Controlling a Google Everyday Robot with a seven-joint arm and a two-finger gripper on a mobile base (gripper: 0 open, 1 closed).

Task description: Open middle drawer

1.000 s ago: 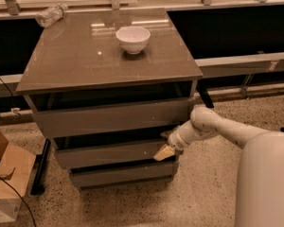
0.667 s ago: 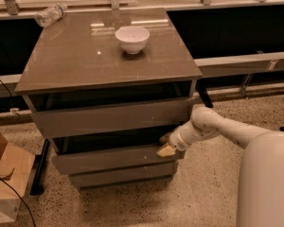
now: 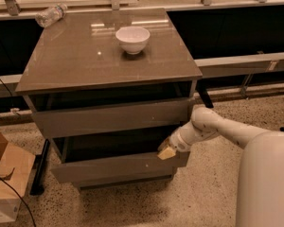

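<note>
While the middle drawer (image 3: 113, 167) stands partly open, your gripper (image 3: 166, 152) sits at its top right edge; you cannot tell its grip.

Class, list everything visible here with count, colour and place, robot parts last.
Glossy grey-brown drawer cabinet: one, grey-brown, centre.
Round white bowl: one, white, on the cabinet top.
Clear plastic bottle: one, transparent, lying by the cabinet's back-left corner.
Wide grey-brown glossy middle drawer: one, grey-brown, pulled partly out.
Brown cardboard box: one, brown, on the floor at left.
White robot arm: one, white, at right.
Tan pincer: one, tan, at the middle drawer's upper right corner.
</note>
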